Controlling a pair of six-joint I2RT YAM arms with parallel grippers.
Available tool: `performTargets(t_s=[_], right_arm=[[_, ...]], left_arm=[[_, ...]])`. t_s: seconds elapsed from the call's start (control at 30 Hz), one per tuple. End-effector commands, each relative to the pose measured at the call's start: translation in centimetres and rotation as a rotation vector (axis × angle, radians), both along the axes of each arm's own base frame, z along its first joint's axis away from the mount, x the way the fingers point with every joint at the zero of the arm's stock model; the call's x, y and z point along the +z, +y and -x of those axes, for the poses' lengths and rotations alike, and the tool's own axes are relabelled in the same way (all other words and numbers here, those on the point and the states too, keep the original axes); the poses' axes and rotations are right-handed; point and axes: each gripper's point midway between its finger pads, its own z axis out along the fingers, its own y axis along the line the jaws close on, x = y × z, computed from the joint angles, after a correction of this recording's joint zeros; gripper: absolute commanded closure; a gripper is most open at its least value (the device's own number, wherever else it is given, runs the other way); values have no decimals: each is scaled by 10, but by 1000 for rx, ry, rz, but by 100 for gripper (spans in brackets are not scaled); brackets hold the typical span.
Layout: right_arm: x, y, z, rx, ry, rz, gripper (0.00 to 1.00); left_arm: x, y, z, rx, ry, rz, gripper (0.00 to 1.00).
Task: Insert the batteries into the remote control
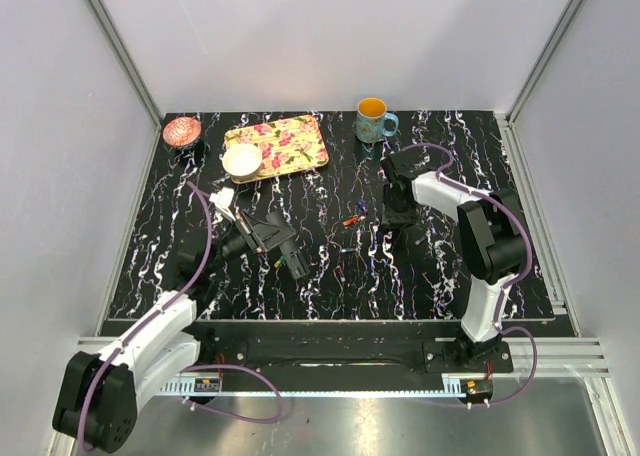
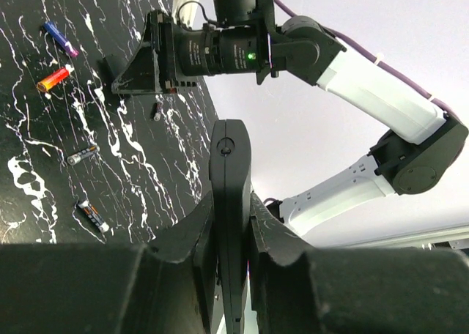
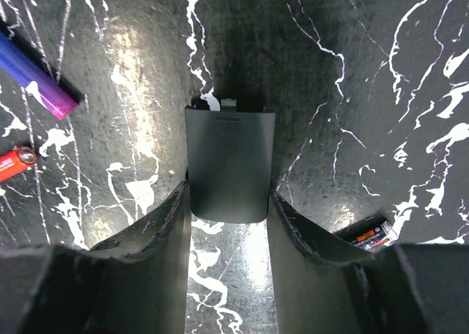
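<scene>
While both arms reach over the table: things run left to right as listed.
Dish: pink, at the far left corner of the table.
Tray: floral, at the far edge, just right of the dish.
Bowl: white, resting over the tray's near left corner.
Left gripper: left of mid-table, jaws pressed together on the remote.
Remote: black bar, seen edge-on in the left wrist view. It is clamped between the left fingers and sticks out well past their tips.
Dark batteries: two lie loose and apart on the table, between the two grippers.
Red battery: on the table between the grippers, nearer the right one.
Purple battery: just beyond the red one, close but not touching it.
Mug: blue, orange inside, at the far edge with its handle to the right.
Right gripper: pointing down at the table, jaws partly apart and closed against the sides of the cover.
Cover: black plate held between the right fingers, its clip end beyond their tips. Whether it touches the table is unclear.
Third dark battery: on the table just beside one right finger.
</scene>
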Motion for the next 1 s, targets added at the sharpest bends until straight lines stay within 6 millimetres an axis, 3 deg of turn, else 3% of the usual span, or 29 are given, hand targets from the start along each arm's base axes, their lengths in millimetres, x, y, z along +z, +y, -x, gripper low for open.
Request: performTargets(t_s=[0.0,0.03,0.07,0.2,0.3,0.53,0.63,0.67,0.73,0.77,0.87,0.9,0.97], right_arm=[[10,12,-18,17,-43,-39,94],[8,12,-16,18,-34,-41,90],[6,11,-15,18,-29,-40,78],[4,8,-9,15,-21,-32,56],[8,7,-7,15,-31,-32,45],[37,12,-7,-2,-91,-90,34],[60,11,-8,-19,-147,-111,33],[75,10,-9,-27,-190,-123,32],[85,-3,-7,-79,-238,-89,31],[95,-8,-7,-102,-275,-78,30],[95,-39,5,-222,-319,10,30],[81,-50,17,-256,-292,35,32],[74,-62,26,-345,-285,-7,34]], left_arm=[[12,-2,8,-41,-61,31,100],[9,-2,7,-44,-48,29,100],[11,-3,7,-49,-56,34,100],[11,-5,6,-61,-52,43,100],[12,-5,3,-57,-46,52,100],[14,-3,2,-31,-56,86,100],[18,-2,3,-34,-73,100,98],[19,-2,3,-31,-83,104,97],[21,-2,5,-30,-98,107,95],[23,-1,6,-29,-114,115,100],[32,5,10,2,-155,177,100],[34,7,11,15,-158,196,100],[33,11,10,38,-145,219,100]])
